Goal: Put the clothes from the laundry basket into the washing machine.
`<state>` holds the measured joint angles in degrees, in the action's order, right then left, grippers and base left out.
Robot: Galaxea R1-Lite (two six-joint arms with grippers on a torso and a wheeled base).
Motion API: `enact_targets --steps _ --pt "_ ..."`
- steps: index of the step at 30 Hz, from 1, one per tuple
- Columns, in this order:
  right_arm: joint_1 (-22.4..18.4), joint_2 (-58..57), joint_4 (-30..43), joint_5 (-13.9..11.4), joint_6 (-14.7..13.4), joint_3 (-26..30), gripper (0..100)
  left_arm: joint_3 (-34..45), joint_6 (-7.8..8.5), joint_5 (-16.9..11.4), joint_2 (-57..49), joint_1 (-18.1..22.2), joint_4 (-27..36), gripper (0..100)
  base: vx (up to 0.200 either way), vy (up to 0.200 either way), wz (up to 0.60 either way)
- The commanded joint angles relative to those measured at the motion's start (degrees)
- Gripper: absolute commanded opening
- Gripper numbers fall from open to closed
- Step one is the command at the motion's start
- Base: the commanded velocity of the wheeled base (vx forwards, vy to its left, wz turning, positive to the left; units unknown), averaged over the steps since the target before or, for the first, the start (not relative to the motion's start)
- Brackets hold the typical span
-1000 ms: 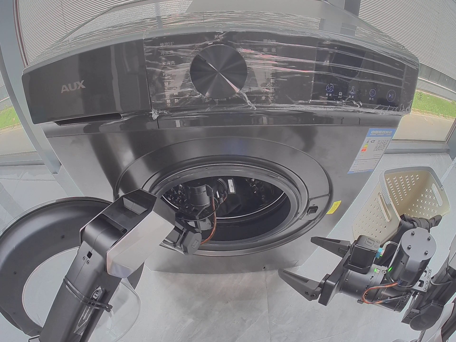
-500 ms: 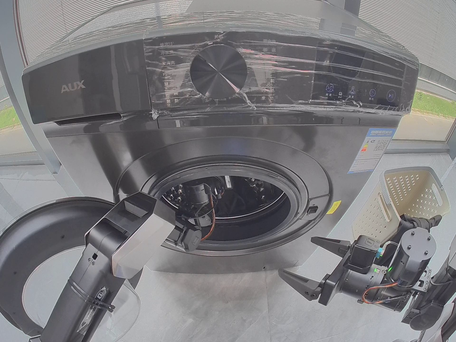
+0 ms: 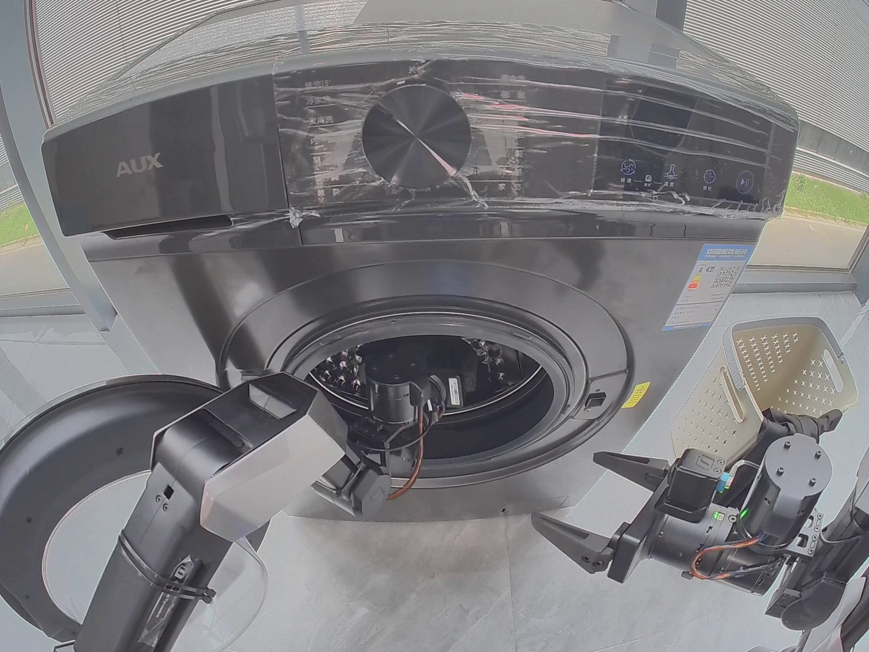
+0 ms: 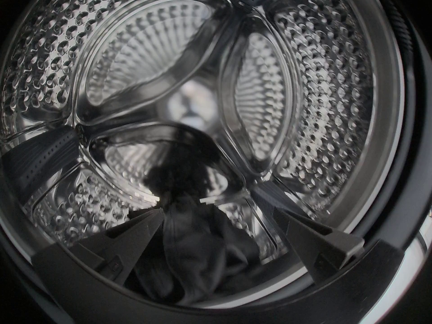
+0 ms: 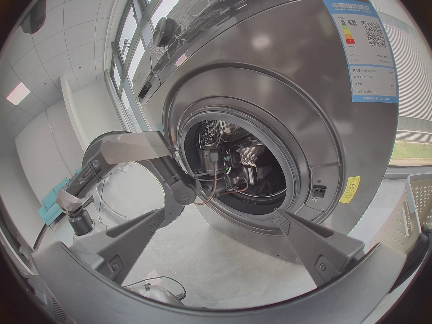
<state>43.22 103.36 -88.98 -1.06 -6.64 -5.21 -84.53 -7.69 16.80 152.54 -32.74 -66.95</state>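
Clothes (image 4: 193,248) lie dark in the washing machine drum (image 4: 324,91), our left gripper (image 4: 218,214) spread wide just over them; our right gripper (image 3: 566,488) hangs wide, empty, near the basket (image 3: 787,364). Loading seems nearly done.

Head view near the washing machine (image 3: 416,255), facing forward and down at its front, left wrist view close inside the drum (image 4: 315,91), right wrist view from low right, sharing the door opening (image 5: 270,190) with head view
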Motion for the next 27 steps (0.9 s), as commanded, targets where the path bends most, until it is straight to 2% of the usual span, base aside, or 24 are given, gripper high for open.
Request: enact_targets --steps 1,3,5,8,9,11,13,14,16,17,19,23,27 --pt "0.0 -0.5 -0.3 0.0 0.1 0.4 100 26.1 -1.8 -1.5 -17.6 -7.2 -0.5 100 0.0 0.0 0.0" --pt "0.0 -0.7 -0.3 0.0 0.1 0.4 100 28.7 -1.8 -1.7 -19.1 -7.9 -0.6 100 0.0 0.0 0.0" --pt "0.1 -1.4 -0.3 0.2 0.1 0.4 100 37.4 -1.89 -1.9 -24.0 -10.0 -2.7 100 0.0 0.0 0.0" --pt "0.2 -2.6 -0.3 0.4 0.0 0.7 100 43.4 -1.89 -1.6 -27.8 -11.2 -5.0 100 0.0 0.0 0.0" --pt "0.1 -3.6 -0.3 0.4 0.1 1.6 100 48.2 -1.89 -1.6 -31.9 -11.8 -5.2 100 0.0 0.0 0.0" --pt "0.1 -4.1 -0.3 0.4 0.1 2.0 100 50.5 -1.98 -1.6 -34.1 -12.0 -5.2 100 0.0 0.0 0.0" --pt "-0.7 -5.8 -0.3 0.4 0.2 3.3 100 56.8 -3.65 -1.6 -40.9 -12.2 -5.9 100 0.0 0.0 0.0" --pt "-0.8 -6.2 -0.3 0.4 0.1 3.5 100 58.2 -4.52 -1.6 -43.0 -12.3 -6.0 100 0.0 0.0 0.0" --pt "-0.9 -7.1 -0.3 0.4 0.1 5.0 100 60.5 -7.34 -1.6 -48.4 -13.0 -5.8 100 0.0 0.0 0.0" --pt "-0.9 -7.4 -0.3 0.4 0.1 5.2 100 61.3 -7.86 -1.3 -50.1 -13.0 -5.6 100 0.0 0.0 0.0" --pt "-0.9 -8.4 0.0 0.5 0.0 5.2 100 63.0 -7.95 -0.1 -53.6 -13.0 -5.1 100 0.0 0.0 0.0" --pt "-1.0 -10.0 0.2 0.9 0.0 5.2 100 68.3 -9.01 0.5 -57.6 -13.0 -5.6 100 0.0 0.0 0.0" --pt "-1.0 -11.3 0.4 2.2 -0.1 5.2 100 72.0 -8.66 2.0 -61.4 -12.5 -6.3 100 0.0 0.0 0.0"
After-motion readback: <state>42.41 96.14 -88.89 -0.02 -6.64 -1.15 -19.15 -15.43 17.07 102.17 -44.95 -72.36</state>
